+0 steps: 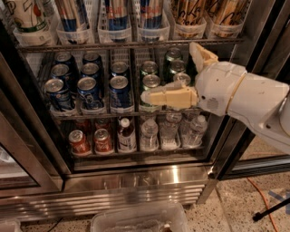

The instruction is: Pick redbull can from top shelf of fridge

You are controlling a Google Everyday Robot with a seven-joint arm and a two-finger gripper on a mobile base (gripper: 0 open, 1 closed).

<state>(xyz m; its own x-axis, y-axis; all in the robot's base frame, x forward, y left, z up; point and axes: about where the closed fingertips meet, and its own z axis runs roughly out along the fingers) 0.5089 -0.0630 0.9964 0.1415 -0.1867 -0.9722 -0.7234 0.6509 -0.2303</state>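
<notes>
Dim, warm light fills the fridge [136, 181] — glare streaks its steel base, corners sink into shadow; the gripper [167, 71], spread before its middle rows, shows brightest.

White rounded arm shell [258, 99], tan seam ring [235, 93], end effector [167, 71] before the fridge [136, 181], cream tapered fingers [172, 97]

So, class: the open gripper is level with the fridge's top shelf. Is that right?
Not quite. The camera view shows the open gripper level with the middle shelf, by the green cans; the top shelf with its redbull cans is above it.
</notes>
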